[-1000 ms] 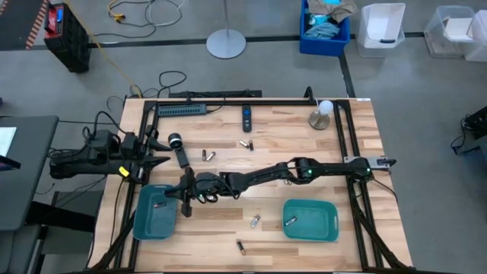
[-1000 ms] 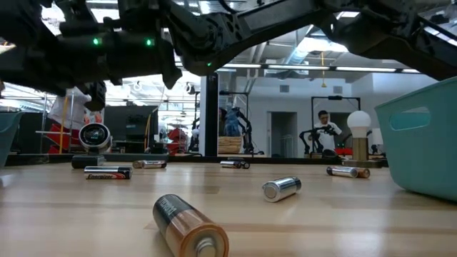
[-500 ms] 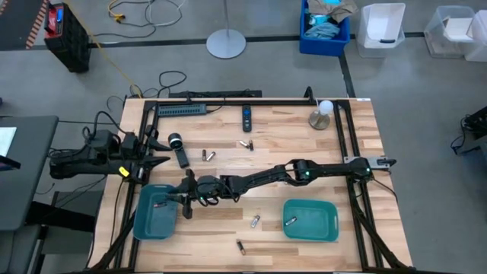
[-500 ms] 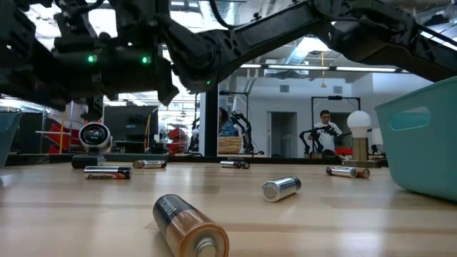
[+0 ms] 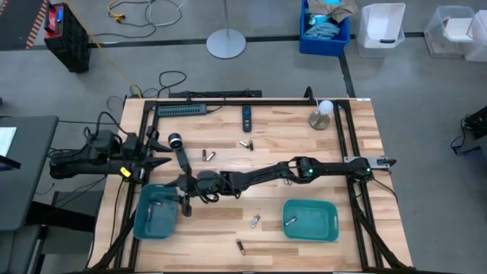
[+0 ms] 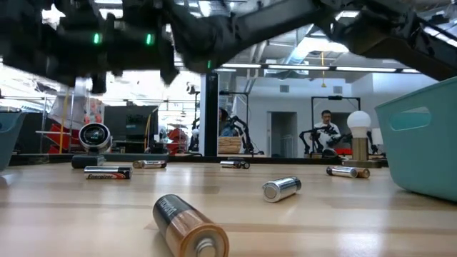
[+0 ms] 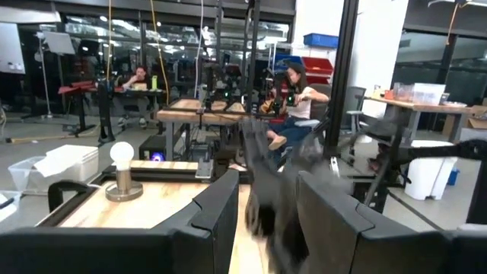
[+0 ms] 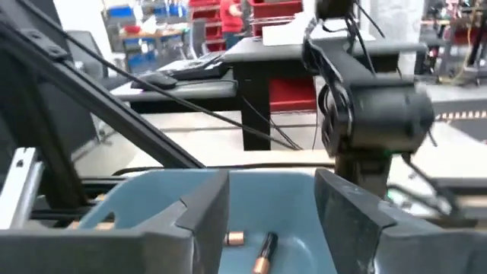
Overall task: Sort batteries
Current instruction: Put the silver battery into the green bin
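Right pincer [image 5: 181, 199] hangs over the inner edge of the left teal tray [image 5: 141, 228], fingers [image 8: 207, 205] apart, nothing held. Right wrist view shows 2 batteries [image 8: 262, 252] lying in that tray just below the fingers. Right teal tray [image 5: 329, 228] holds 1 battery [image 5: 290, 221]. Loose batteries on the table [image 5: 365, 144]: 1 between the trays [image 5: 255, 222], 1 near the front edge [image 5: 240, 246], several mid-table [image 5: 208, 154]. Left pincer [image 5: 158, 161] is parked at the table's left edge, fingers [image 7: 218, 205] partly apart, empty. Versus 1 second ago: right pincer has gone from nearly closed to half open and sits slightly further from the tray.
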